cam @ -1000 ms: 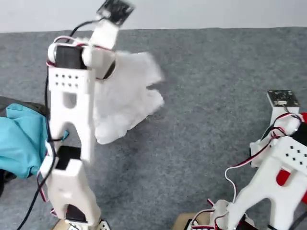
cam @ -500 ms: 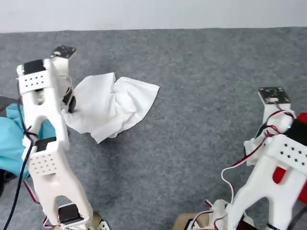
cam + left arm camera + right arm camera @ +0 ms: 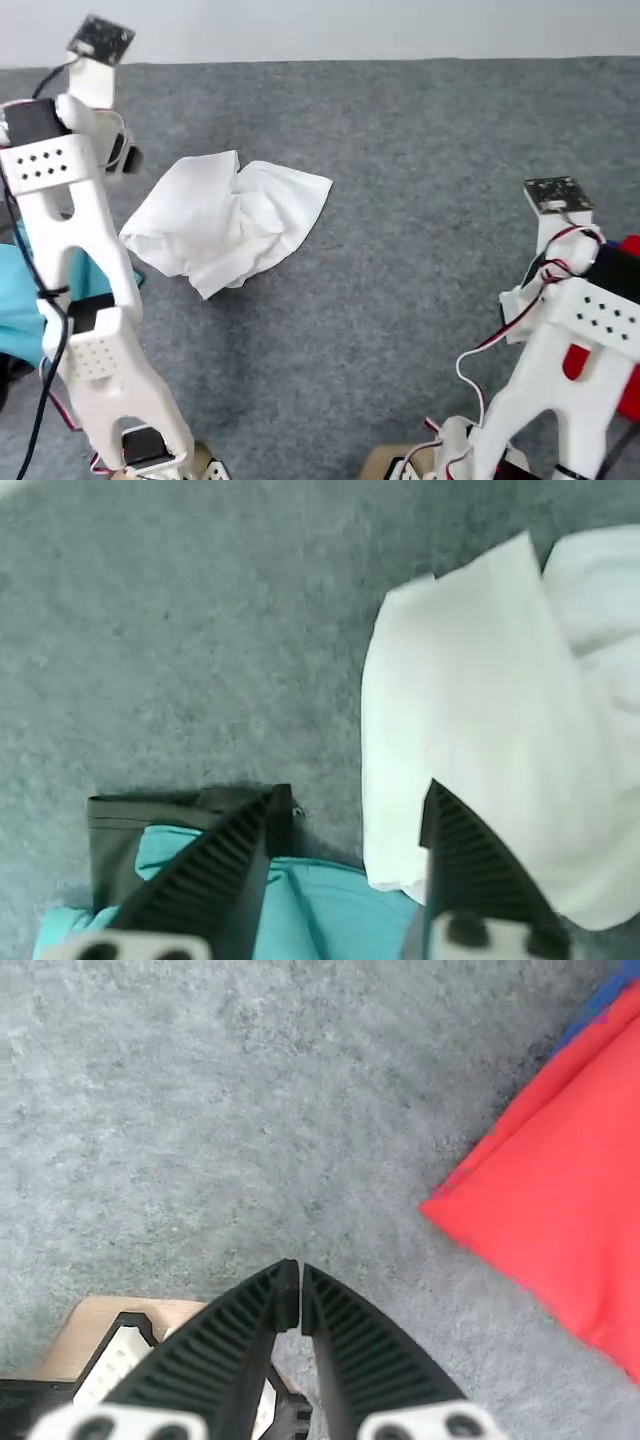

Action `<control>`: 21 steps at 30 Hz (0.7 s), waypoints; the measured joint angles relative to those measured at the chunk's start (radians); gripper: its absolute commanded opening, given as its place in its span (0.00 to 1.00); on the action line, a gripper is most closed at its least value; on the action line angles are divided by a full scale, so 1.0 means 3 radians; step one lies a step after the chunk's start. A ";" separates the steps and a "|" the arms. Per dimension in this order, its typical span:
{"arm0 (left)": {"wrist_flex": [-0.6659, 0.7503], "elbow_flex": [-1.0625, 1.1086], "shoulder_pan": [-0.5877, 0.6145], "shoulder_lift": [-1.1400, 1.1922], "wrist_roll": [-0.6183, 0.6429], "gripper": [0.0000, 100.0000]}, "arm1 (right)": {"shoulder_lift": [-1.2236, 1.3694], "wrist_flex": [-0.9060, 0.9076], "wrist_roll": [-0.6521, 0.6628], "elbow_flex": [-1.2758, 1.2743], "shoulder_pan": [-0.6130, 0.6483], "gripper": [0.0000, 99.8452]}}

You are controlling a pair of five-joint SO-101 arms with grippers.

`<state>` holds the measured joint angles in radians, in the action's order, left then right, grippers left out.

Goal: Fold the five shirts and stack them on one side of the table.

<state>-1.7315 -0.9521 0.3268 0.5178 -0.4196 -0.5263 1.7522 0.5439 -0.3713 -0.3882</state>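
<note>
Left gripper now just beside white shirt

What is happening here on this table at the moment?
Two robot arms are working on folding shirts. The left arm holds its jaws open by the edge of the crumpled white shirt, beside a turquoise shirt lying on a dark garment. The right arm moves with jaws shut on nothing, near a red cloth. The white shirt is not yet folded.

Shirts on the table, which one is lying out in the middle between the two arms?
The white shirt, crumpled in the centre. The teal shirt and the red shirt lie off at opposite edges.
</note>
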 measured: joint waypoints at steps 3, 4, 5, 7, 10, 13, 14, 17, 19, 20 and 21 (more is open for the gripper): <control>0.0000 0.0000 0.0087 -0.0051 0.0148 0.21 | 0.0000 0.0000 0.0000 0.0000 0.0358 0.01; 0.0000 0.0000 0.0138 -0.0051 0.0215 0.21 | 0.0000 -0.0015 0.0000 0.0000 0.0517 0.01; 0.0000 0.0000 0.0205 -0.0051 0.0281 0.21 | 0.0000 -0.0031 0.0000 0.0000 0.0690 0.01; 0.0000 0.0000 0.0353 -0.0051 0.0425 0.21 | 0.0000 -0.0169 0.0000 0.0000 0.1038 0.03; -0.0005 0.0056 0.0593 -0.0051 0.0598 0.21 | 0.0000 -0.0496 0.0000 0.0000 0.1545 0.09; -0.0005 0.0184 0.0772 -0.0051 0.0660 0.21 | 0.0092 -0.0885 0.0000 -0.0015 0.1944 0.14; -0.0005 0.0225 0.0823 -0.0051 0.0670 0.21 | 0.0164 -0.1018 0.0000 -0.0015 0.2051 0.15; -0.0005 0.0327 0.0936 -0.0051 0.0675 0.21 | 0.0455 -0.1376 0.0000 -0.0020 0.2317 0.17; -0.0005 0.0353 0.0941 -0.0051 0.0675 0.21 | 0.0660 -0.1570 0.0000 -0.0020 0.2496 0.18; -0.0005 0.0358 0.0936 -0.0051 0.0675 0.21 | 0.0772 -0.1637 0.0020 -0.0015 0.2573 0.19; -0.0005 0.0358 0.0941 -0.0051 0.0675 0.21 | 0.0895 -0.1672 0.0072 0.0010 0.2629 0.19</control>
<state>-1.7331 -0.8447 0.6091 0.5025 -0.2171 -0.2578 1.2505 0.5654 -0.3682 0.4005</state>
